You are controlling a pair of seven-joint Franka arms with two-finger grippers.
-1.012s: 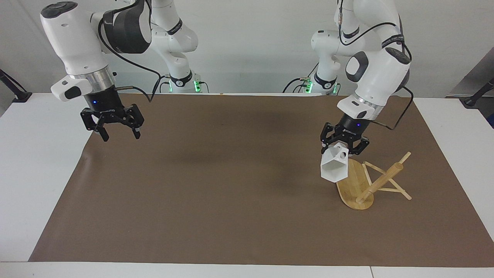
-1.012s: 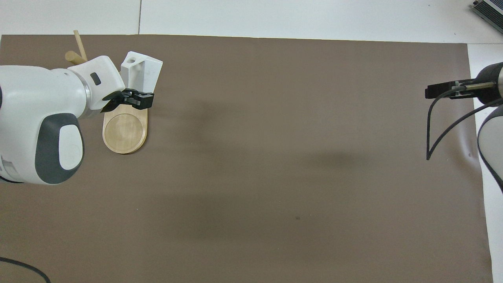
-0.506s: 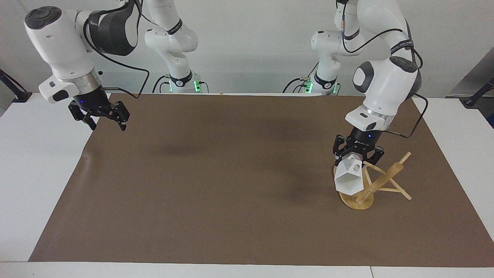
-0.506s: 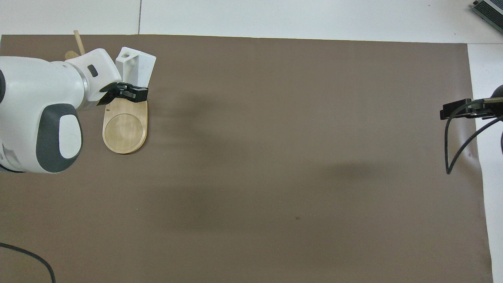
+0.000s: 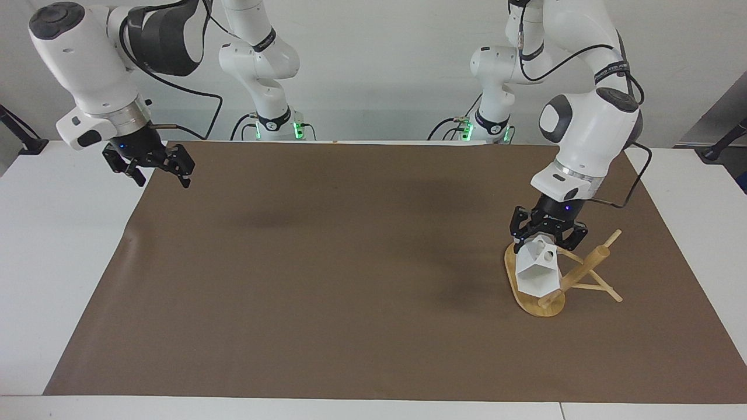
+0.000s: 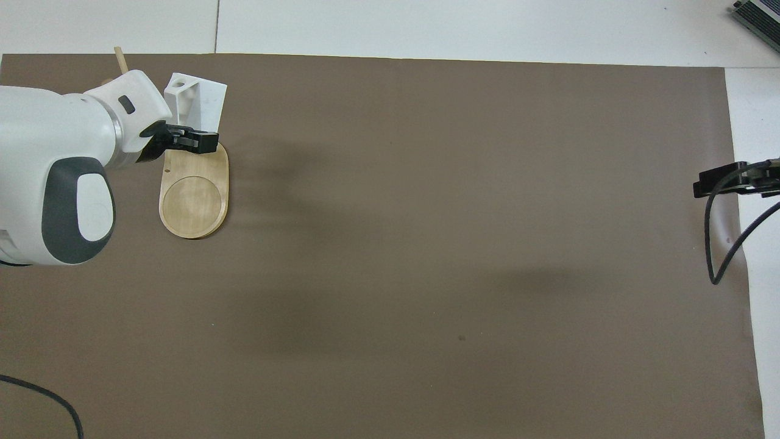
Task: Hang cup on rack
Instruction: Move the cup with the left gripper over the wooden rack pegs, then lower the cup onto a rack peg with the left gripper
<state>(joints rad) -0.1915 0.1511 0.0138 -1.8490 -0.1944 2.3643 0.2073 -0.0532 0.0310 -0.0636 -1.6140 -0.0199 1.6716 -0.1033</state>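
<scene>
Here the left gripper (image 5: 547, 234) is clamped on the body of the white faceted cup (image 5: 538, 272), which hangs tilted over the bamboo mug rack (image 5: 560, 280), above its oval base and close beside the slanted central post, near one thin peg. The cup looks light, rigid and smooth-sided, perhaps brittle at its sharp edges, so the flat-sided body seems the surest hold, leaving its round hole free for a peg. The thin pegs probably flex, and the rack could shift if bumped. The right gripper (image 5: 156, 168) waits with fingers spread and empty, well apart from the rack, over the brown mat's (image 5: 327, 280) edge
</scene>
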